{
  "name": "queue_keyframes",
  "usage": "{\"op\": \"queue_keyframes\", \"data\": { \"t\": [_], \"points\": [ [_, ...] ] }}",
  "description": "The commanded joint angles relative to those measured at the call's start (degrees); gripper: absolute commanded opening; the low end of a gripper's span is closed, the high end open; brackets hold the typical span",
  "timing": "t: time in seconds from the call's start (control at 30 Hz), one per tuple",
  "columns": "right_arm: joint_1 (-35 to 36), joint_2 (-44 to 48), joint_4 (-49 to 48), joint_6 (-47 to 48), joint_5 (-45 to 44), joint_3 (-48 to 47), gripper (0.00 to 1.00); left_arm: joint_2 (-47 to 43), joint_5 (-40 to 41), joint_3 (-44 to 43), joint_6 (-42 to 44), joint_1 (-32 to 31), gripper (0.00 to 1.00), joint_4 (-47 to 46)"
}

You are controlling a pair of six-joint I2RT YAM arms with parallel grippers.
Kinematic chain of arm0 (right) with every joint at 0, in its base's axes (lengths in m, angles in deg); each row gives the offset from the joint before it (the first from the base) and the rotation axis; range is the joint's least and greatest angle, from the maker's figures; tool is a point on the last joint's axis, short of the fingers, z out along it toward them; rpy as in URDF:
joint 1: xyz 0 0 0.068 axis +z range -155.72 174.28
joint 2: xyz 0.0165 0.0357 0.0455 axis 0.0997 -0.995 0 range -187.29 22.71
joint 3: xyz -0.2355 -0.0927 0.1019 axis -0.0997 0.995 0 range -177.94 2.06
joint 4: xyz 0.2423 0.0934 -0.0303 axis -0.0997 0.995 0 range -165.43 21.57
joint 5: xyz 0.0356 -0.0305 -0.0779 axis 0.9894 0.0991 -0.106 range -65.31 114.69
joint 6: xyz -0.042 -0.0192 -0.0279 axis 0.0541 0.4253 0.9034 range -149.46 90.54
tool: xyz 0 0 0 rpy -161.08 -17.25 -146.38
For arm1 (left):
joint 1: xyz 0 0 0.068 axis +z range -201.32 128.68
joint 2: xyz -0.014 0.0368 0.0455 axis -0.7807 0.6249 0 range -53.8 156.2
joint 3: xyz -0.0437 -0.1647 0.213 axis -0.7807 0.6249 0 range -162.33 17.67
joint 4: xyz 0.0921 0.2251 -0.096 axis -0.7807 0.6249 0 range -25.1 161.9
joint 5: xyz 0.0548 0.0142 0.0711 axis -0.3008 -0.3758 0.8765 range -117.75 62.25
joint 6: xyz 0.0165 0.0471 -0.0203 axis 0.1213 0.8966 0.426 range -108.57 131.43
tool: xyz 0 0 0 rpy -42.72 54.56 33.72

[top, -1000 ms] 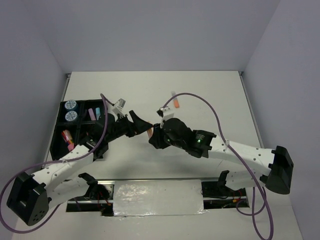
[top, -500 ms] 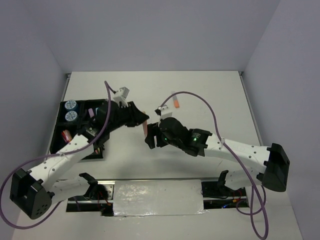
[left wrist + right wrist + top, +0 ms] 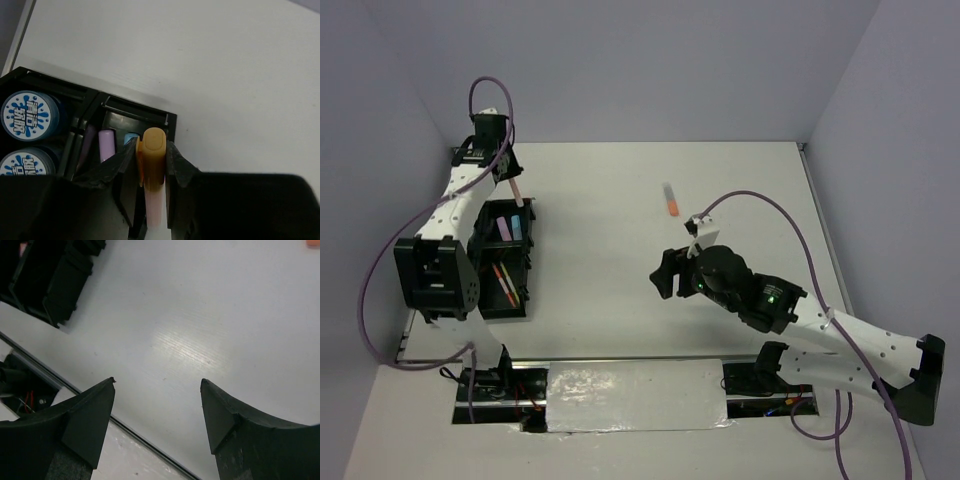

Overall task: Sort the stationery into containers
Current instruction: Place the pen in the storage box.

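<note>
Between the fingers of the left hand [image 3: 151, 146] sits one pink-orange highlighter [image 3: 152, 165], clamped on both sides at its orange cap. The cap is up between the fingertips and the pink barrel points down and away from the hand. From above it slants down from the hand toward the far right corner of the black organiser tray [image 3: 527, 262], and the barrel end shows over that corner – how high above it I cannot tell.

Two round blue-white patterned rolls [image 3: 27, 112] stand one behind the other in the tray's left compartment. In the next compartment lie one lilac stick [image 3: 503, 228] and one light-blue stick [image 3: 517, 226], side by side, long axes running near to far. Two thin pens [image 3: 505, 284], one orange and one yellow, lie on a slant in the compartment nearer the arm bases.

One short orange stick [image 3: 672, 207] lies alone on the white tabletop [image 3: 600, 200], well apart from the tray, toward the far middle, its long axis roughly near to far.

Off to the right, the right hand [image 3: 157, 382] hangs over bare tabletop with its fingers spread wide and nothing between them – it is near neither the tray nor the orange stick.
</note>
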State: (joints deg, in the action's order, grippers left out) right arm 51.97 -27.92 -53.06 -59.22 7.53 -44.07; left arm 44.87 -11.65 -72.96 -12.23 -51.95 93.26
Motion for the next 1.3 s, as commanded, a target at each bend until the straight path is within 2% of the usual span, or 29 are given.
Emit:
{"op": "queue_keyframes", "data": {
  "t": [0.0, 0.13, 0.3, 0.4, 0.5, 0.53, 0.6, 0.63, 0.7, 0.77, 0.9, 0.93, 1.0, 1.1, 1.17, 1.23, 1.27],
  "points": [
    [-0.5, 2.9, 1.4, 1.9, -0.5, 2.8, 0.77, 4.6, 1.5, -4.6, 4.8, 2.6, 0.0, 3.4],
    [-1.0, 3.5, 0.1, 2.2, 0.7, 4.1, 0.77, 7.4, 1.5, -2.3, 3.7, 4.1, 0.0, 1.5],
    [-1.0, 2.4, -0.1, 2.2, 1.2, 3.5, 0.77, 7.6, 1.6, 1.5, 3.0, 4.7, 0.08, -3.0],
    [-1.2, 2.5, -1.4, 1.9, 1.6, 4.3, 0.77, 8.6, 2.8, 2.1, 3.4, 4.7, 0.11, -2.3],
    [-1.0, 2.1, -1.7, 1.7, 1.9, 4.2, 0.77, 8.5, 2.2, 3.5, 3.1, 4.6, 0.21, -2.0],
    [-1.0, 1.9, -1.7, 1.8, 1.9, 3.9, 0.77, 7.3, 2.0, 4.8, 3.0, 4.6, 0.34, -2.3],
    [-1.1, 0.8, -1.8, 1.9, 2.0, 3.2, 0.77, 6.2, 2.7, 7.1, 2.9, 4.1, 0.52, -3.1],
    [-1.0, -0.2, -1.9, 2.2, 2.0, 2.9, 0.77, 5.3, 2.9, 7.7, 2.9, 4.0, 0.71, -3.4],
    [-1.5, -1.6, -1.8, 2.4, 2.2, 1.7, 0.77, 5.0, 4.5, 7.2, 2.8, 3.4, 0.83, -1.8],
    [-2.4, -3.8, -1.8, 3.0, 3.8, 0.6, 0.77, 4.3, 5.5, 6.5, 2.7, 2.7, 0.99, -0.4],
    [-9.2, -9.6, -2.1, 4.7, 9.9, -2.0, 0.77, 1.1, 8.3, 3.9, 2.0, 1.5, 0.99, 3.1],
    [-13.1, -13.4, -1.9, 6.4, 10.6, -3.0, 0.77, -1.2, 7.8, 3.4, 1.8, 1.2, 0.99, 4.7],
    [-16.5, -18.2, 0.5, 8.4, 10.7, -7.8, 0.77, -6.6, 6.0, 3.4, 2.0, 0.9, 0.99, 5.5],
    [-21.2, -32.7, 4.3, 13.8, 8.7, -16.6, 0.77, -15.2, 0.6, 5.1, 4.0, -3.6, 0.99, 7.0],
    [-23.9, -38.9, 7.5, 15.7, 8.0, -24.3, 0.77, -20.4, -2.7, 10.6, 4.7, -6.1, 0.99, 6.9],
    [-25.6, -47.0, 8.9, 17.4, 8.1, -29.3, 0.77, -29.8, -6.7, 16.4, 5.0, -6.8, 0.99, 4.7],
    [-27.2, -49.5, 9.7, 18.1, 8.8, -34.2, 0.77, -32.8, -8.6, 22.4, 4.6, -6.8, 0.99, 2.6]
  ]
}}
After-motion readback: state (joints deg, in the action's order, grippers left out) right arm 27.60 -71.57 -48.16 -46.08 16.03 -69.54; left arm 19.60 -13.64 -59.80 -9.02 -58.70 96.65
